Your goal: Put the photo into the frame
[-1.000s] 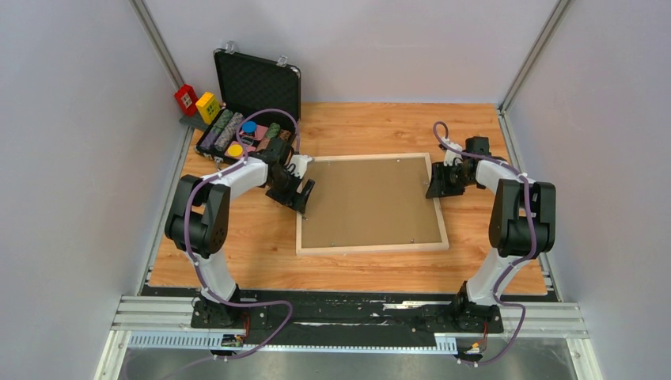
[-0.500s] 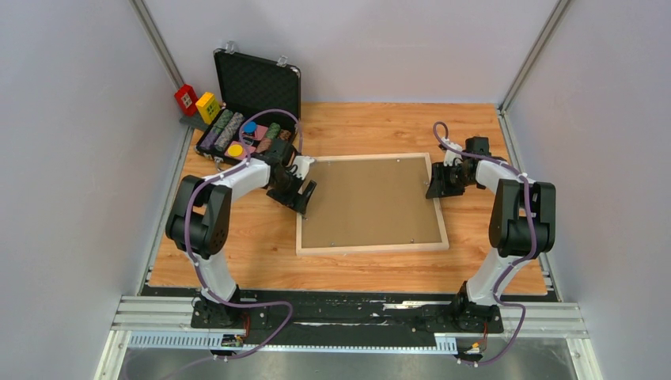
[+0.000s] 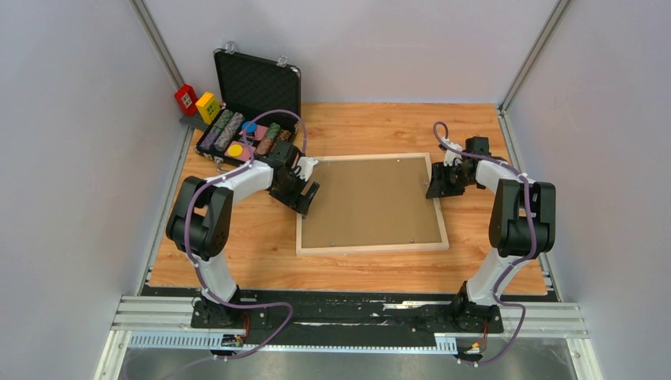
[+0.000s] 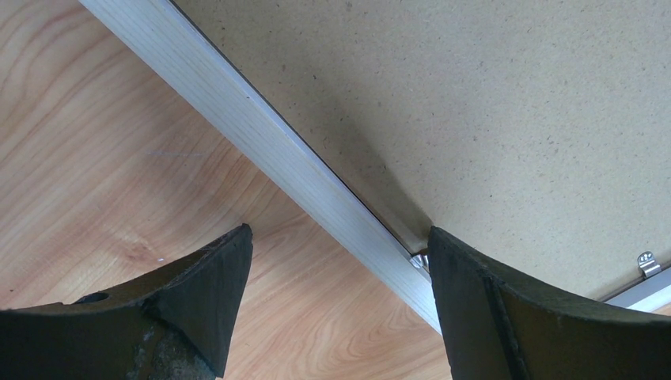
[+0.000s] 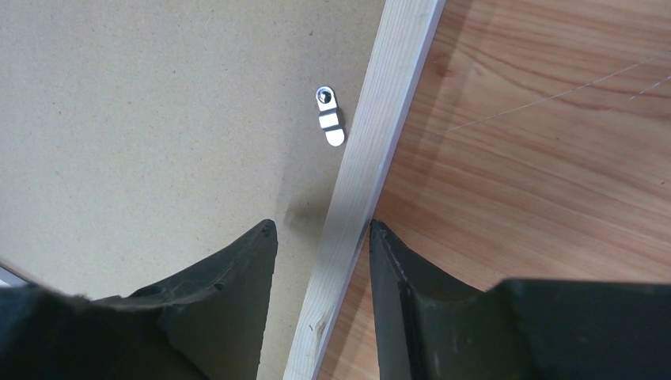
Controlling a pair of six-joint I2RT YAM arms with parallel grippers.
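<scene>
Frame (image 3: 372,248) is laid face-down mid-tabletop (image 3: 237,257), backing board (image 3: 370,202) seated in it. Photo is not seen, judged beneath.

Left gripper (image 4: 339,231): jaws held wide astride left rail. Right gripper (image 5: 320,228): jaws part-open astride right rail.

Risk: turn clip (image 5: 328,119) appears unlatched. If the frame is lifted, board and photo may be dropped.

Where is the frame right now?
Top view: the frame lies back-up, centred on the table, between the left gripper and right gripper, black case beyond its far-left corner.

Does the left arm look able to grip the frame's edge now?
Likely yes: the left gripper is open astride the frame, one finger over the table, one over the backing board.
</scene>
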